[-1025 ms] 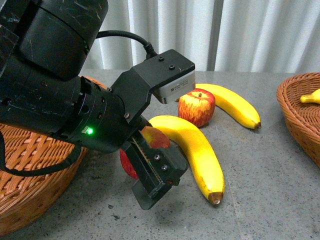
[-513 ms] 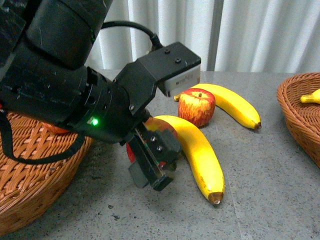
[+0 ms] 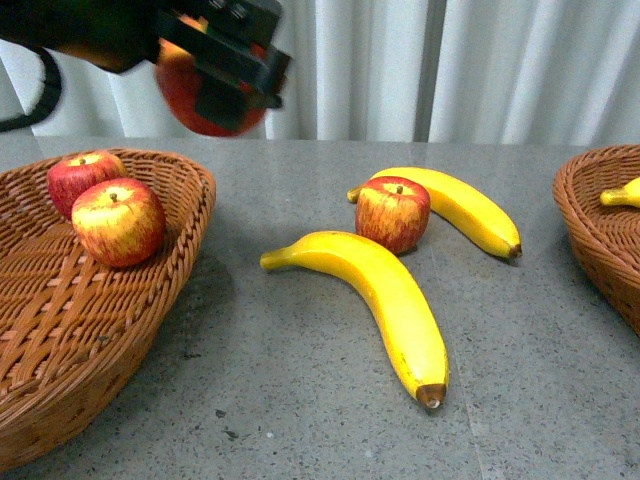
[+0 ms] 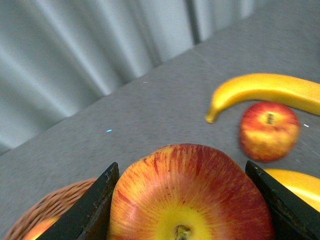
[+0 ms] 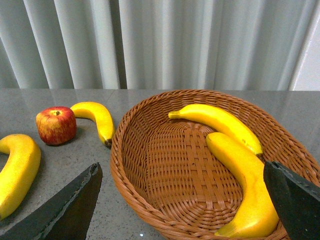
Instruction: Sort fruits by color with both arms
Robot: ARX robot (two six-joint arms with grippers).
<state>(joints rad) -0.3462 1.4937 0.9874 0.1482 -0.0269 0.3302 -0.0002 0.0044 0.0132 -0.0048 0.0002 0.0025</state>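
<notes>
Apple [image 4: 187, 195] glossy red, yellow-streaked, pinched between left fingers [image 4: 94, 206]; right fingers [image 5: 65, 210] spread, empty.

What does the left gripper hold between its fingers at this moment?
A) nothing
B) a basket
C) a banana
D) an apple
D: in the left wrist view, a red apple sits clamped between the two dark fingers of the left gripper.
</notes>
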